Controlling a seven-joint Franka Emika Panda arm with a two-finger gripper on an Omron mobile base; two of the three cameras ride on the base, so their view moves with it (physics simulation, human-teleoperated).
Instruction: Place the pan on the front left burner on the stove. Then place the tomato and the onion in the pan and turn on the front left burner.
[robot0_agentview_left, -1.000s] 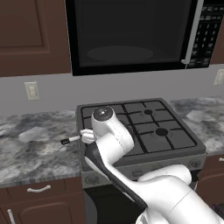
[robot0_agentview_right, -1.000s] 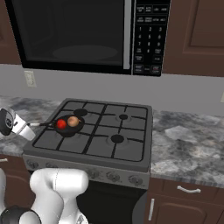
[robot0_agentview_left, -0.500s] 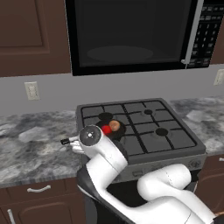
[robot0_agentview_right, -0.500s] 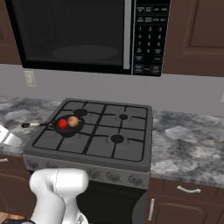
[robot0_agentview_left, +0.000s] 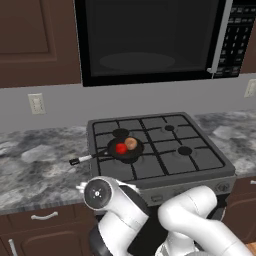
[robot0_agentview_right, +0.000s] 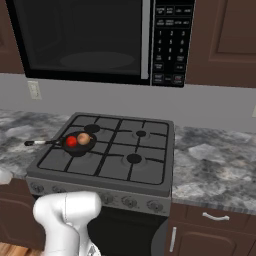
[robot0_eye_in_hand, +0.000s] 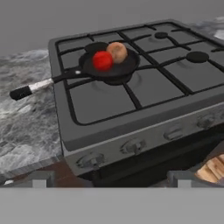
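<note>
The black pan (robot0_agentview_left: 125, 150) rests on the left side of the stove (robot0_agentview_left: 200, 160) grate, just in front of the back-left burner cap (robot0_agentview_left: 120, 133); it covers the front left burner. Inside it lie the red tomato (robot0_agentview_left: 121, 148) and, touching it, the tan onion (robot0_agentview_left: 131, 143). The pan (robot0_eye_in_hand: 107, 66) points its black-tipped handle (robot0_eye_in_hand: 30, 89) left over the counter. In the hand view my gripper (robot0_eye_in_hand: 109, 180) hangs low before the stove front, open and holding nothing, its fingertips (robot0_eye_in_hand: 39, 178) wide apart below the knob row (robot0_eye_in_hand: 133, 146). Tomato (robot0_agentview_right: 71, 141) and onion (robot0_agentview_right: 83, 138) also appear from the right.
A black microwave (robot0_agentview_left: 150, 40) hangs above the stove. Marbled grey counter runs on the left (robot0_agentview_left: 35, 170) and the right (robot0_agentview_right: 210, 160). Brown drawers with handles (robot0_agentview_right: 216, 216) sit below. My white arm (robot0_agentview_left: 150, 220) fills the space before the oven door.
My arm has swung down and away from the pan to a low spot before the stove front. The pan, tomato and onion have stayed put. The gripper stays open.
</note>
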